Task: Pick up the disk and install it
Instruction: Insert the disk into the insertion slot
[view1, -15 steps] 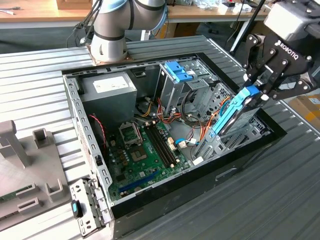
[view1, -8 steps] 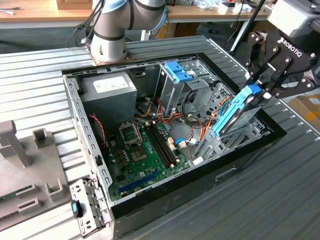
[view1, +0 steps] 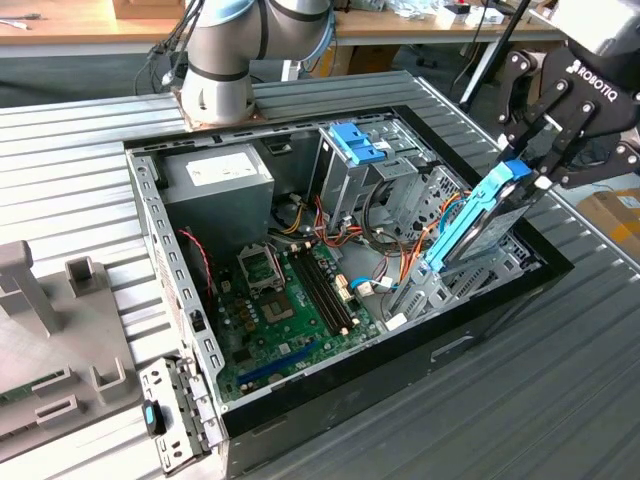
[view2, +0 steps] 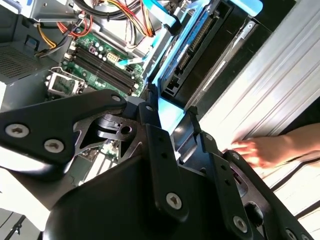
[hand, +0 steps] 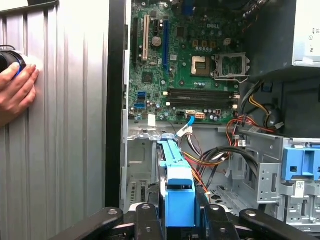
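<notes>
The disk, a dark slab in a bright blue carrier frame, hangs steeply tilted over the open computer case at the exterior view's right. Its lower end dips into the metal drive bay beside the case's wall. My gripper is shut on the disk's upper end. In the first wrist view the disk runs away from the gripper toward the motherboard. The second wrist view shows the black fingers clamped on the blue frame of the disk.
Inside the case lie a green motherboard, a grey power supply, bundled cables and a tall metal cage with a blue clip. A person's hand rests on the ribbed table beside the case. A grey fixture stands at the exterior view's left.
</notes>
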